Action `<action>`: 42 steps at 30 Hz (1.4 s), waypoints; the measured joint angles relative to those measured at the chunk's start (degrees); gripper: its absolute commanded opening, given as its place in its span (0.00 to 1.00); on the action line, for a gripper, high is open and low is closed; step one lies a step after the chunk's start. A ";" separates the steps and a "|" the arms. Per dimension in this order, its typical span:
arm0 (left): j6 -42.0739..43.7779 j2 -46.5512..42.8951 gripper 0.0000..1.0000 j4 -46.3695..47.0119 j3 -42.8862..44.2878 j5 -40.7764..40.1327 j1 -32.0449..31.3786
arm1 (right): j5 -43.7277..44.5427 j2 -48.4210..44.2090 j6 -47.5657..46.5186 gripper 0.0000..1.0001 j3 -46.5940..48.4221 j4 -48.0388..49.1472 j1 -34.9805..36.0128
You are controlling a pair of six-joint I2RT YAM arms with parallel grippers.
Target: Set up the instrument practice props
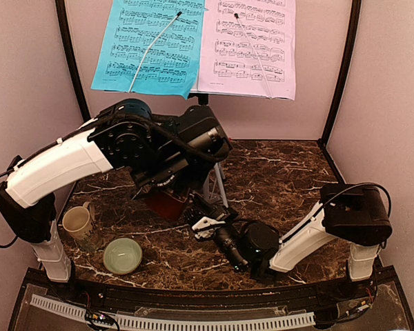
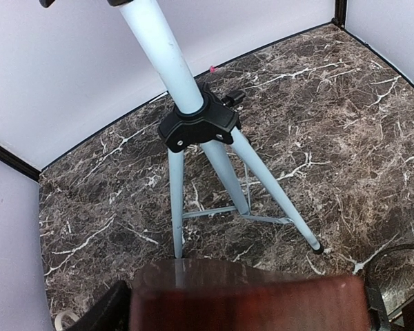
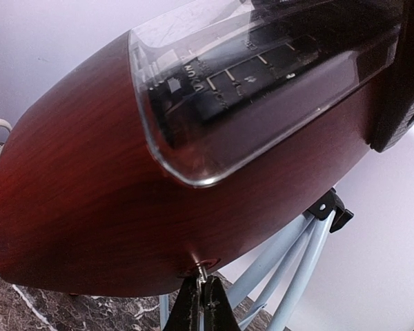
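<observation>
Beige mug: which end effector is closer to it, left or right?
Left. The left end effector grips the metronome to the right of the mug; the right end effector is farther right, on the metronome's far side.

Left gripper (image 2: 240, 310) spread, right gripper (image 3: 201, 303) pinched.

Dark brown marble veined in white covers the table (image 1: 276, 172). The blue sheet-music page (image 1: 148, 48) and the pink sheet-music page (image 1: 252, 48) carry black staves. The metronome (image 3: 90, 172) is dark red wood grain with a black scale. The tripod (image 2: 176, 200) is silvery pale blue, its collar (image 2: 196, 127) black. The mug (image 1: 76, 222) is beige, the bowl (image 1: 122, 255) pale green.
</observation>
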 measured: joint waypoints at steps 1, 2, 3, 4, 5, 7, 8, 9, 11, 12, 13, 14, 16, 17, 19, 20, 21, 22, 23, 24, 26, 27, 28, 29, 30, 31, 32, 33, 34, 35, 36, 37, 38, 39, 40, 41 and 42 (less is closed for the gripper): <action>0.00 -0.09 0.00 0.22 -0.15 -0.07 -0.04 | -0.02 -0.15 0.07 0.00 -0.11 0.00 -0.02; 0.02 -0.31 0.00 0.57 -0.44 -0.11 -0.11 | -0.13 -0.44 0.26 0.00 -0.37 -0.09 -0.04; 0.04 -0.66 0.00 1.09 -0.92 -0.22 -0.22 | -0.28 -0.87 0.70 0.00 -0.76 -0.13 -0.09; 0.09 -1.09 0.00 1.70 -1.49 -0.35 -0.35 | -0.44 -1.14 0.96 0.00 -0.96 -0.13 -0.11; 0.20 -1.68 0.00 2.45 -2.32 -0.48 -0.39 | -0.70 -1.46 1.36 0.00 -1.22 -0.17 -0.17; 0.46 -2.99 0.00 4.33 -4.24 -0.68 -0.72 | -1.18 -1.97 2.45 0.00 -1.73 -0.13 -0.26; 0.68 -3.89 0.00 5.57 -5.68 -0.72 -0.81 | -1.40 -2.16 2.99 0.00 -1.95 -0.17 -0.26; 0.94 -4.87 0.00 7.04 -7.30 -0.76 -0.92 | -1.66 -2.51 3.76 0.00 -2.29 -0.24 -0.28; 1.77 -6.93 0.00 10.47 -10.73 -0.90 -1.03 | -2.16 -3.21 5.60 0.00 -3.04 -0.44 -0.39; 2.27 -8.15 0.00 12.35 -12.66 -0.96 -1.05 | -2.49 -3.61 6.54 0.00 -3.41 -0.70 -0.48; 2.91 -9.31 0.00 14.38 -14.60 -1.01 -1.09 | -2.71 -3.82 7.41 0.00 -3.65 -0.85 -0.59; 3.50 -10.34 0.00 16.20 -16.35 -1.09 -1.14 | -2.91 -4.15 8.41 0.00 -3.87 -1.07 -0.70; 5.03 -12.70 0.00 20.50 -20.22 -1.03 -1.25 | -3.69 -4.94 10.47 0.00 -4.48 -1.57 -1.01; 5.84 -13.79 0.00 22.56 -21.88 -1.03 -1.27 | -4.02 -5.35 11.54 0.00 -4.70 -1.88 -1.18; 7.37 -15.52 0.00 26.16 -24.74 -1.07 -1.29 | -4.57 -6.14 13.57 0.00 -5.16 -2.32 -1.46; 8.02 -16.22 0.00 27.69 -25.94 -1.07 -1.29 | -4.92 -6.38 14.27 0.00 -5.35 -2.43 -1.57; 8.74 -16.90 0.00 29.29 -27.17 -1.07 -1.31 | -5.20 -6.58 15.17 0.00 -5.53 -2.49 -1.73; 9.46 -17.44 0.00 30.62 -28.22 -1.11 -1.36 | -5.40 -6.67 15.93 0.00 -5.64 -2.58 -1.84; 10.12 -17.86 0.00 31.80 -29.18 -1.11 -1.36 | -5.49 -6.78 16.52 0.00 -5.75 -2.80 -1.90; 10.69 -18.10 0.00 32.81 -29.94 -1.14 -1.36 | -5.60 -7.02 17.25 0.00 -5.95 -3.28 -1.97; 11.50 -18.36 0.00 34.49 -31.10 -1.22 -1.36 | -5.62 -7.30 18.14 0.02 -6.25 -3.96 -2.14; 11.91 -18.45 0.00 35.32 -31.69 -1.29 -1.36 | -5.66 -7.37 18.53 0.07 -6.36 -4.22 -2.14; 12.20 -18.60 0.00 36.20 -32.41 -1.36 -1.36 | -5.64 -7.45 18.88 0.13 -6.45 -4.66 -2.16; 12.37 -18.86 0.00 37.27 -33.44 -1.36 -1.36 | -5.68 -7.67 19.41 0.19 -6.64 -5.42 -2.16; 12.52 -19.30 0.00 38.53 -34.75 -1.31 -1.33 | -5.70 -8.00 19.98 0.25 -6.95 -6.08 -2.19; 12.70 -19.91 0.00 39.98 -36.52 -1.09 -1.22 | -5.84 -8.59 20.55 0.31 -7.52 -6.64 -2.23; 13.09 -20.76 0.00 41.68 -38.73 -0.90 -0.98 | -6.16 -9.64 20.85 0.39 -8.31 -7.08 -2.21; 13.44 -21.55 0.00 43.43 -40.83 -0.79 -0.92 | -6.45 -10.60 21.70 0.45 -8.92 -7.63 -2.16; 14.08 -22.80 0.00 45.53 -43.85 0.07 -0.57 | -6.54 -11.72 22.36 0.50 -9.51 -7.76 -2.10; 14.69 -23.69 0.00 47.04 -46.12 0.76 -0.22 | -6.69 -13.18 22.71 0.56 -10.08 -8.26 -1.95; 15.52 -24.81 0.00 49.05 -49.07 1.55 0.20 | -6.67 -15.65 23.91 0.69 -10.78 -9.44 -1.70; 16.52 -25.90 0.00 51.28 -52.06 2.38 0.61 | -6.67 -16.26 23.98 0.76 -10.91 -9.55 -1.53; 17.35 -26.73 0.00 53.22 -54.69 3.23 1.01 | -6.58 -17.68 25.09 0.81 -11.08 -10.78 -1.33; 18.05 -27.19 0.00 54.77 -56.48 3.91 1.36 | -6.49 -19.02 26.14 0.83 -11.23 -12.37 -1.20; 18.56 -27.67 0.00 56.72 -58.53 4.72 1.92 | -6.45 -20.04 27.30 0.86 -11.37 -13.86 -1.09; 19.08 -27.93 0.00 58.49 -60.17 5.55 2.47 | -6.49 -21.29 28.33 0.87 -11.67 -15.96 -0.90; 19.47 -28.02 0.00 60.13 -61.59 6.29 2.93 | -6.43 -22.73 29.59 0.88 -12.11 -18.21 -0.63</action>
